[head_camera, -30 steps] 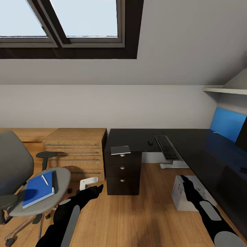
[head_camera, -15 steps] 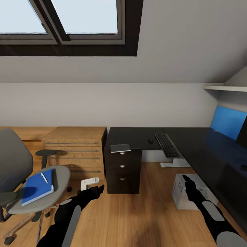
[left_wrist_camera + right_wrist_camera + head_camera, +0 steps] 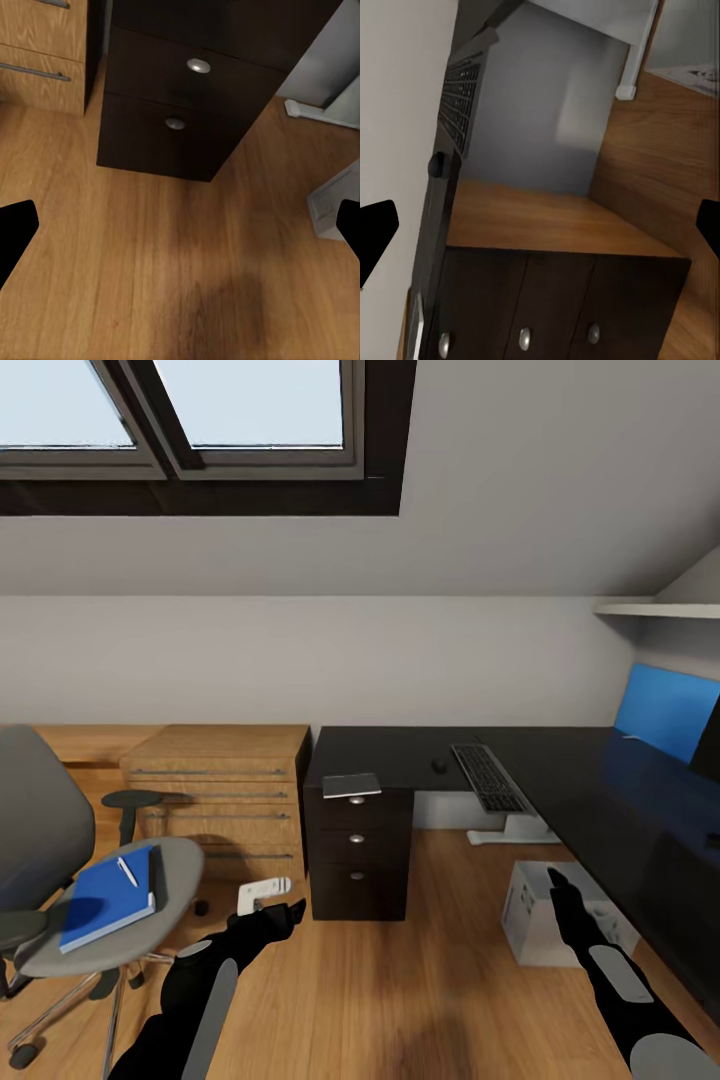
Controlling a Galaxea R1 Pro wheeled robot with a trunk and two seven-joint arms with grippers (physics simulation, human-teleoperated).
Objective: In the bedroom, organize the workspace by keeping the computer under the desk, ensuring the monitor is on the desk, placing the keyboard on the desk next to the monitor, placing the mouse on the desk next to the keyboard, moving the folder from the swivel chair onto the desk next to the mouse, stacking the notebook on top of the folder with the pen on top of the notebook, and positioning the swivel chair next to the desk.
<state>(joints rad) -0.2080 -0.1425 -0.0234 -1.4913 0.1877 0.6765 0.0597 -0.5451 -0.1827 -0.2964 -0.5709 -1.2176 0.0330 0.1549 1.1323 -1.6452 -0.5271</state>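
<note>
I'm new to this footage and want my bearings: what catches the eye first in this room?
The glossy black desk along the right wall, with the keyboard and mouse on it. At left, a bright-blue folder lies on the swivel chair seat, a pen on top.

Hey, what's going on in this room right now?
A two-armed robot stands on the wood floor facing a black desk, both arms held low and holding nothing. The left gripper and right gripper look open. A blue folder with a white pen on it lies on the grey chair. The keyboard, mouse and a grey notebook sit on the desk, and the white computer stands by it.
</note>
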